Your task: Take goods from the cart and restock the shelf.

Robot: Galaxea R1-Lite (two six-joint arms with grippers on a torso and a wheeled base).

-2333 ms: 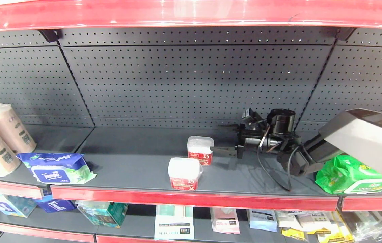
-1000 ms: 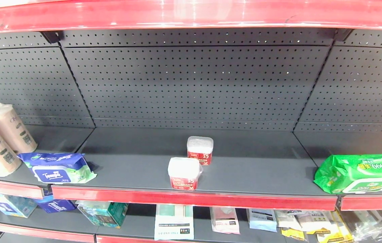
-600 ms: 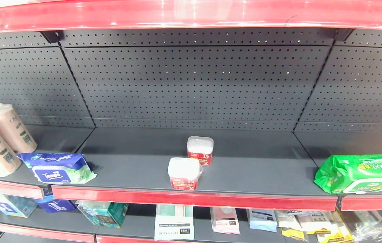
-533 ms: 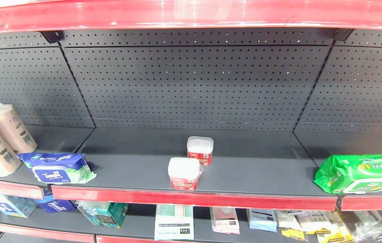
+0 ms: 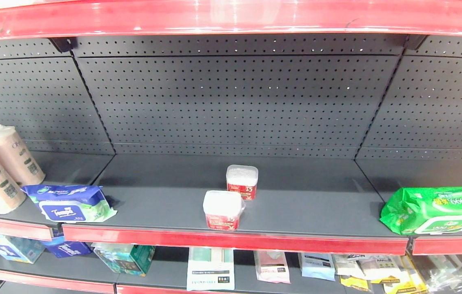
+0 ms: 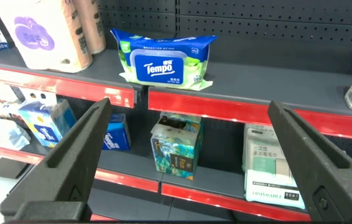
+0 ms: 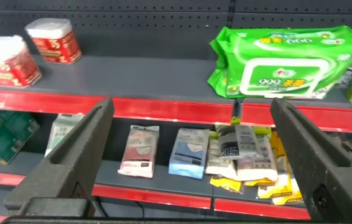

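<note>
The shelf (image 5: 296,204) carries the same goods as in the earlier frames. The right arm, previously extended onto it, is withdrawn. The green wipes pack (image 5: 435,208) lies at the right end and the blue wipes pack (image 5: 69,202) towards the left. The rear container (image 5: 242,181) and front container (image 5: 223,209) stand mid-shelf, unmoved. The left claw (image 6: 188,174) and right claw (image 7: 191,168) are spread and empty, facing the shelf front.

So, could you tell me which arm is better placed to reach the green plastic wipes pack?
Right, probably: the right claw faces the green plastic wipes pack; the left claw faces the blue plastic wipes pack.
</note>
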